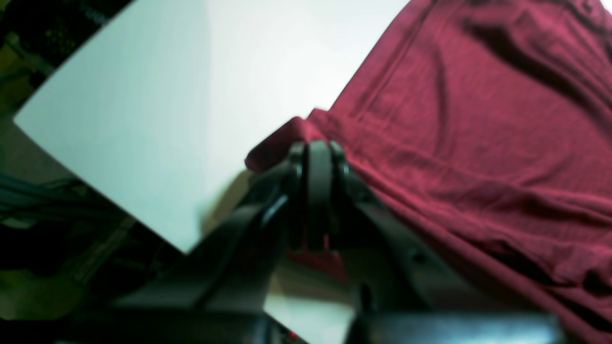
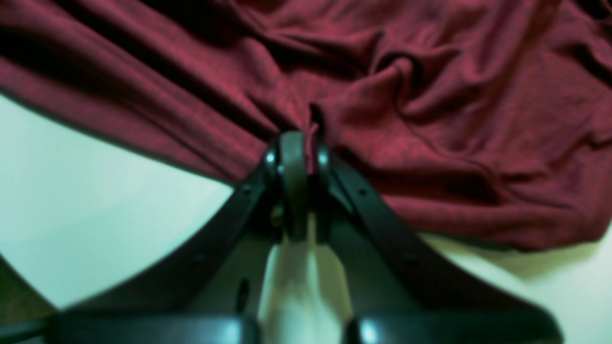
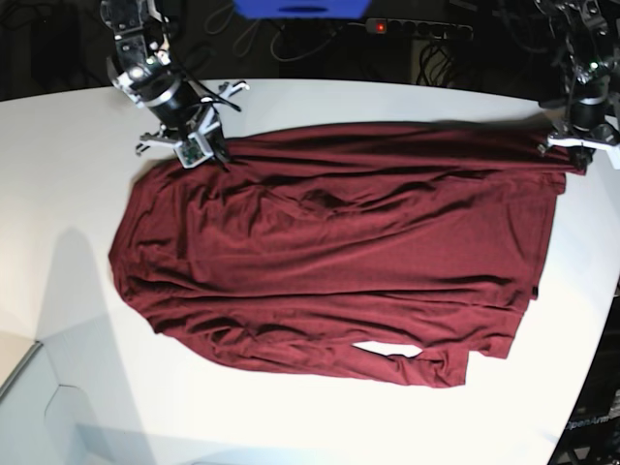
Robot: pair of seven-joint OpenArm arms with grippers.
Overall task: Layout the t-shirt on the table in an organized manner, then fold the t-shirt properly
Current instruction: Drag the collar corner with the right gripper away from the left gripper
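The dark maroon t-shirt (image 3: pixel 339 252) lies spread across the white table (image 3: pixel 58 174), wrinkled, with a small gap of table showing near its lower hem. My right gripper (image 3: pixel 215 155) is at the shirt's far left edge. In the right wrist view the gripper (image 2: pixel 299 138) is shut on a pinched fold of the shirt (image 2: pixel 430 119). My left gripper (image 3: pixel 570 150) is at the shirt's far right corner. In the left wrist view the gripper (image 1: pixel 318 145) is shut on a corner of the shirt (image 1: pixel 478 143), above the table (image 1: pixel 167 119).
A power strip (image 3: pixel 417 27), a blue object (image 3: pixel 300 8) and cables lie behind the table's far edge. The table's curved edge (image 3: pixel 596 329) runs close to the shirt on the right. In the left wrist view the table's edge (image 1: pixel 95 172) is near the gripper.
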